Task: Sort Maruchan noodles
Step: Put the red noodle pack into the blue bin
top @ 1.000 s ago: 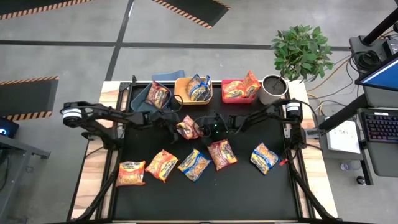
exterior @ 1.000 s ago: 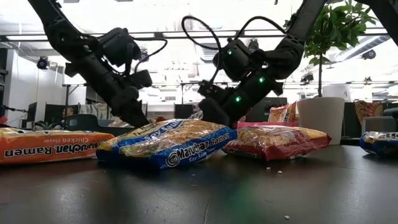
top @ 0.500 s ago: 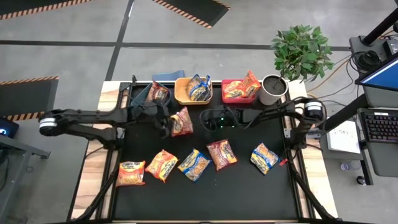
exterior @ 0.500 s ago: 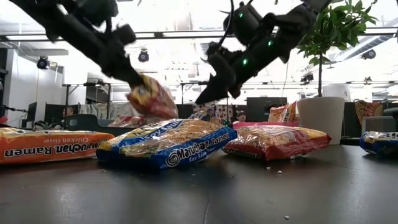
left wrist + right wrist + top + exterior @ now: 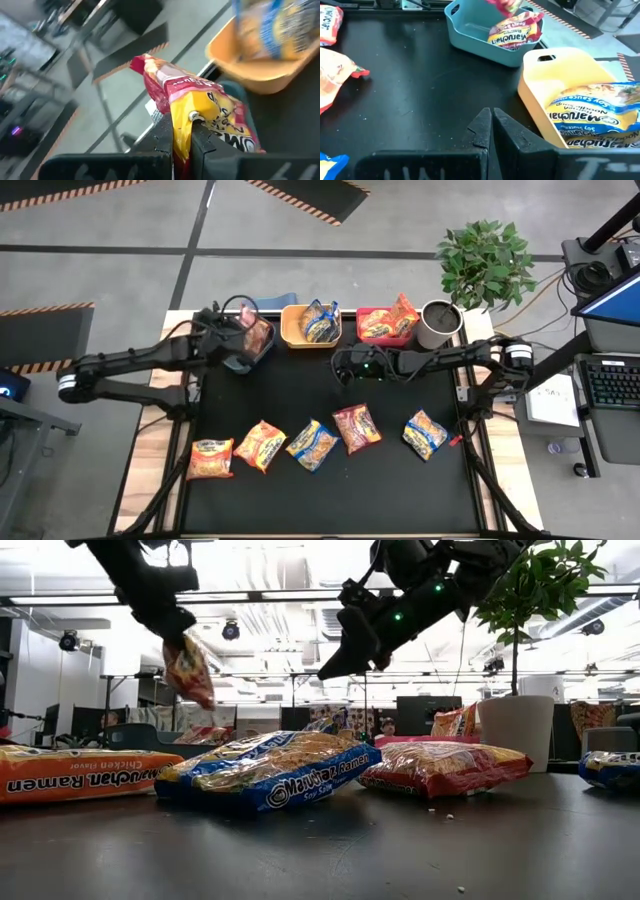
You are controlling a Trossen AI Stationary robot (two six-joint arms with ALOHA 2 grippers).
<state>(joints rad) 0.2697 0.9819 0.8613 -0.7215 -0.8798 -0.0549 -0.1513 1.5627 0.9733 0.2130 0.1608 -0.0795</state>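
Note:
My left gripper (image 5: 240, 330) is raised over the blue bin (image 5: 228, 338) at the table's far left, shut on a red-trimmed Maruchan packet (image 5: 190, 670). That bin holds another red-trimmed packet (image 5: 515, 32). My right gripper (image 5: 340, 366) hangs shut and empty above the table's far middle, near the yellow bin (image 5: 296, 332). Several more packets lie flat in a row toward the near edge, among them an orange one (image 5: 210, 458), a blue one (image 5: 312, 443) and a red one (image 5: 356, 427). My left gripper pinches the red-trimmed packet between its two fingers at one crinkled edge (image 5: 181, 135). The fingers slant down from above. The packet is lifted clear and hangs below the fingers (image 5: 165, 625), over the blue bin.
The yellow bin holds a blue-trimmed packet (image 5: 600, 115), and the red bin (image 5: 377, 323) holds packets too. A white pot with a plant (image 5: 438, 323) stands at the far right corner. Bare black mat lies between the bins and the row of packets.
My left gripper has risen from the middle of the table and gone toward the far left with the red-trimmed packet, which is now lifted clear and hangs over the blue bin. My right gripper has risen, staying shut.

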